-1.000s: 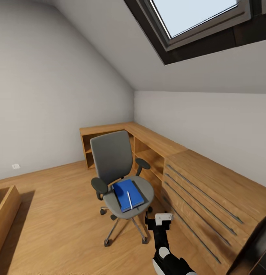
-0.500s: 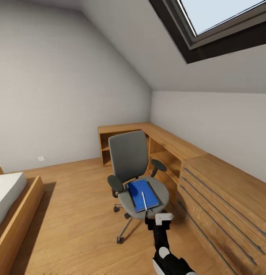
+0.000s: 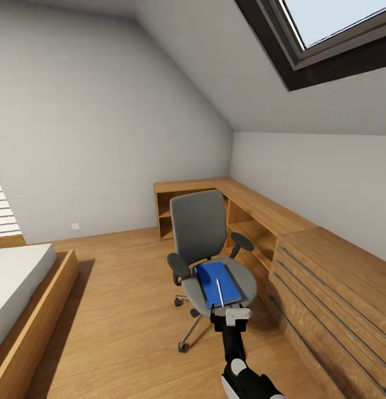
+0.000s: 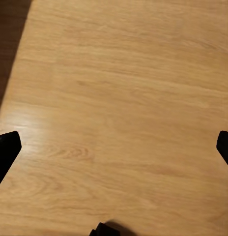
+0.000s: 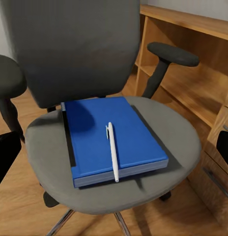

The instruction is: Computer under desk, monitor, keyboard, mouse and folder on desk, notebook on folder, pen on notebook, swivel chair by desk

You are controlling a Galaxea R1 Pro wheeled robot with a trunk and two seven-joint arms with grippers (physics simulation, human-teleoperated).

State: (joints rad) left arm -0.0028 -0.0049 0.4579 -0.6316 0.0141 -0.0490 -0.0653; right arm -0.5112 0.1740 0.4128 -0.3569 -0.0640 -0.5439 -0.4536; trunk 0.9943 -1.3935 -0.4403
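Our right hand hangs just in front of the swivel chair, near the seat's front edge, and its fingers are spread wide with nothing between them. We think it waits there because the folder has to be lifted off the seat. That blue folder lies flat on the grey seat, and the pen lies on top of it, touching it, long ways along the cover. We guess the pen must come off first, or it could roll away when the folder tips. Under the folder we see a darker edge, but we cannot tell if that is the notebook or just part of the folder. Our left hand points down at the wood floor, open and holding nothing; we see just the two dark tips at the sides. Right beside the chair stand low wooden cabinets along the wall. They are not the black worktop, so we will have to carry the things somewhere else. A bed sits off to our left and is cut off at the edge. The chair's wheels are partly hidden behind our arm.
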